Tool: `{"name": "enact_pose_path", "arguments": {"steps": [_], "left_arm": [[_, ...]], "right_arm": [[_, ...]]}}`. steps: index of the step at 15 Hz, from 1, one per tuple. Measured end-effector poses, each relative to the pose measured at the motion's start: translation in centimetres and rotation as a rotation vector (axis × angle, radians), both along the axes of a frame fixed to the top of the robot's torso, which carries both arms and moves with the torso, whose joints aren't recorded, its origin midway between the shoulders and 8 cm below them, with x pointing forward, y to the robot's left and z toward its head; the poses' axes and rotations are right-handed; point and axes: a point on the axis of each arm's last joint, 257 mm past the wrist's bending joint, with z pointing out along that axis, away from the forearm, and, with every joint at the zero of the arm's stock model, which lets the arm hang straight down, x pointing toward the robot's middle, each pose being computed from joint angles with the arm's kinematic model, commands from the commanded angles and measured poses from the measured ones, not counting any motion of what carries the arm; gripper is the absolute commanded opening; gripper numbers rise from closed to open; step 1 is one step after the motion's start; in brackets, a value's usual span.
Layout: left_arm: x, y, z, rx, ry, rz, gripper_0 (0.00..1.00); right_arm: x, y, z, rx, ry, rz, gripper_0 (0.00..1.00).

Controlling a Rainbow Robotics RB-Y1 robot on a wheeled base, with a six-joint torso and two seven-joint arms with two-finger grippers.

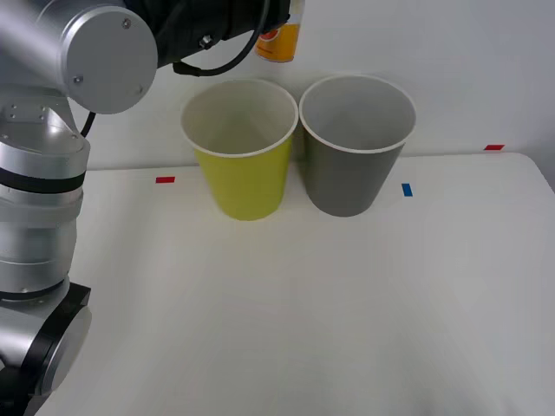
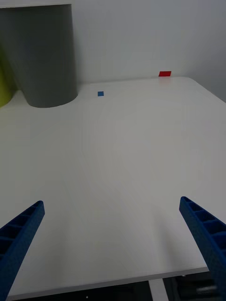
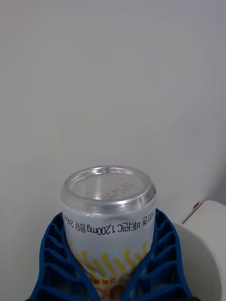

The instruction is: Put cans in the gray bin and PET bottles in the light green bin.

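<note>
Left wrist view: the left gripper [image 3: 110, 282] has its blue fingers [image 3: 54, 263] clamped on a can [image 3: 109, 211]. Front view: the left arm holds it raised above the worktop's [image 1: 347, 303] far edge, over the gap between the light green bin [image 1: 241, 178] and the gray bin [image 1: 351, 173]. Right gripper [image 2: 113, 244]: fingers apart, over the near edge.

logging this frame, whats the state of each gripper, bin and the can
left gripper: shut on the can, raised above the bins
can: held, bottom end facing the wrist camera
right gripper: open, holds nothing, low over the table
light green bin: upright, nothing visible inside
gray bin: upright, nothing visible inside
</note>
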Motion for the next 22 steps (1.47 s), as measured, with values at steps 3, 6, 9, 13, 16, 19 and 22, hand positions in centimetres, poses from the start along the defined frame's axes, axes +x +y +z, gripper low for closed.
{"name": "enact_pose_path", "arguments": {"steps": [3,6,9,13,16,19,22], "left_arm": [[0.8,-2.4,-0.1,-0.025,0.000,-0.018,0.00],[1.6,-5.1,0.1,-0.064,-0.009,-0.050,0.00],[2.9,-7.5,0.0,-0.080,-0.027,-0.066,0.00],[3.5,-10.6,-0.8,-0.119,-0.032,-0.093,0.00],[4.2,-12.2,-1.9,-0.160,-0.045,-0.104,0.00],[4.5,-13.6,-2.7,-0.200,-0.051,-0.116,0.00],[4.9,-13.9,-3.5,-0.205,-0.055,-0.110,0.00]], "right_arm": [[0.0,0.0,0.0,0.000,0.000,0.000,1.00],[0.0,0.0,0.0,0.000,0.000,0.000,1.00],[0.0,0.0,0.0,0.000,0.000,0.000,1.00],[0.0,0.0,0.0,0.000,0.000,0.000,1.00],[0.0,0.0,0.0,0.000,0.000,0.000,1.00],[0.0,0.0,0.0,0.000,0.000,0.000,1.00],[0.0,0.0,0.0,0.000,0.000,0.000,1.00]]}}
